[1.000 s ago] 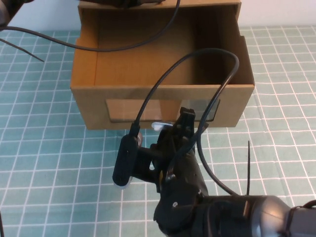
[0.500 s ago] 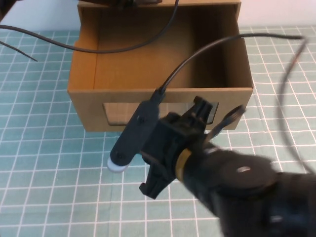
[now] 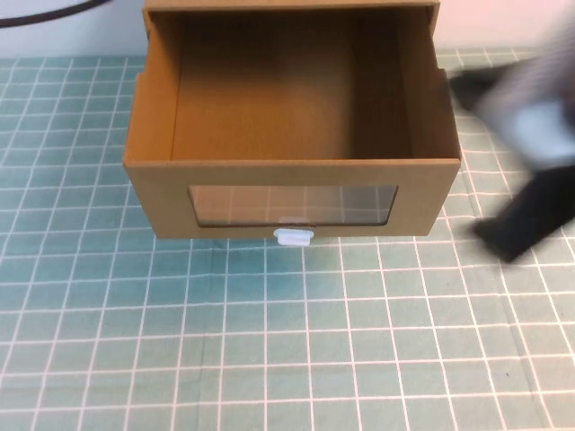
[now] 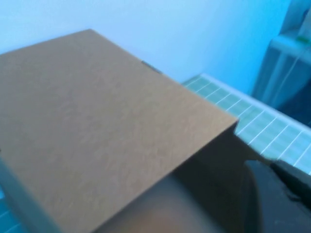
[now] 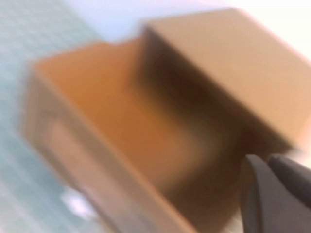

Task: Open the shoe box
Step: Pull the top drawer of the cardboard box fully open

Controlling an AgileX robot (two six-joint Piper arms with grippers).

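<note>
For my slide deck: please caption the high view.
Shoe box drawer open, white tab in front; right gripper off its right side, left gripper outside this view.

— What's your left wrist camera giving?
— I see 1 brown shoe box [image 4: 112, 126], its flat top filling the view. Pale wall [image 4: 184, 29] behind, green grid mat [image 4: 262, 131] past its corner, dark left gripper [image 4: 282, 199] beside its shaded side.

Teal grid mat [image 3: 269, 359] w/ pale wall [image 3: 72, 42] behind.
</note>
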